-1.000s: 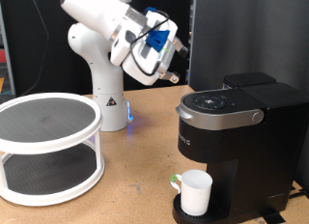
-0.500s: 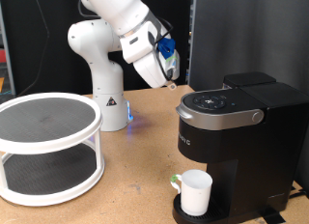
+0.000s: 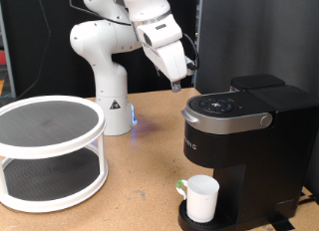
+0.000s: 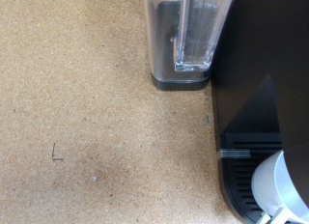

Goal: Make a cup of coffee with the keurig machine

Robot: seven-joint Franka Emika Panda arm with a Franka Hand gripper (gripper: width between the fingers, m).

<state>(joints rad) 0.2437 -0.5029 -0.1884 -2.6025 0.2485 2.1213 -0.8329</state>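
Observation:
The keurig machine [image 3: 244, 141] stands at the exterior view's right, matte black, with its lid down, a silver-grey handle [image 3: 264, 121] and a round button panel [image 3: 221, 105] on top. The cup [image 3: 202, 198], white with a green mark by its handle, sits on the drip tray under the spout. My gripper [image 3: 178, 84] points down, just above and to the left of the machine's top, touching nothing. Its fingers do not show in the wrist view, which shows the machine's black body [image 4: 261, 118], the cup's rim [image 4: 285, 181] and a clear tank [image 4: 188, 36].
A white two-tier round rack [image 3: 50, 151] stands at the exterior view's left on the wooden table [image 3: 140, 191]. The arm's white base [image 3: 105, 92] is behind it, with a small blue light [image 3: 135, 121]. A dark panel [image 3: 249, 37] rises behind the machine.
The arm has swung over; the hand has turned from facing sideways to pointing down and has moved slightly left and lower. The cup and machine have not moved.

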